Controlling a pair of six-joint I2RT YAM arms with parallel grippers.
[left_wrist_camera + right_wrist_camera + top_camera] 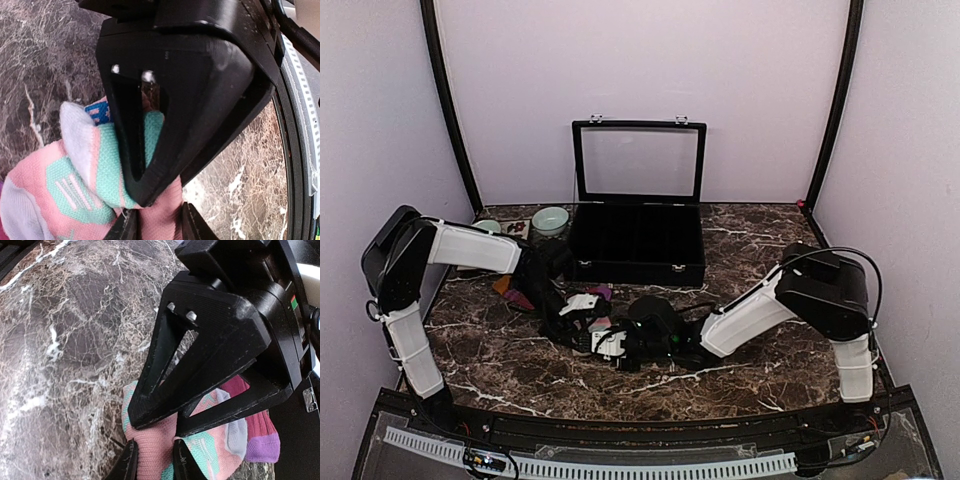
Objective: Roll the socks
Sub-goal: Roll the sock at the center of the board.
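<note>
Obs.: both arms meet just in front of the black compartment case with the raised glass lid (638, 245), low over the dark marble table (520, 370). The salmon-pink fabric sock with mint and white patches (60, 185) lies bunched there, partly folded over on itself. The maroon fabric sock with the purple toe (261, 437) lies against it, partly beneath. Left gripper (157, 227): jaws narrow, pink fabric pinched between them. Right gripper (154, 465): likewise narrow, nipping a fold of the same pink sock, and the two sets of fingers crowd close together. Risks, as I judge them:
(1) With two grips on one small bundle, either arm pulling away would stretch or undo the fold.
(2) A slackening pinch would let the springy knit flop open.
(3) Only the pink sock looks gripped, so the maroon one may be left out of the roll.
(4) With fingers this crowded, they may knock together or snag the fabric.
(5) A drag toward the case could jam the bundle against its front wall.
</note>
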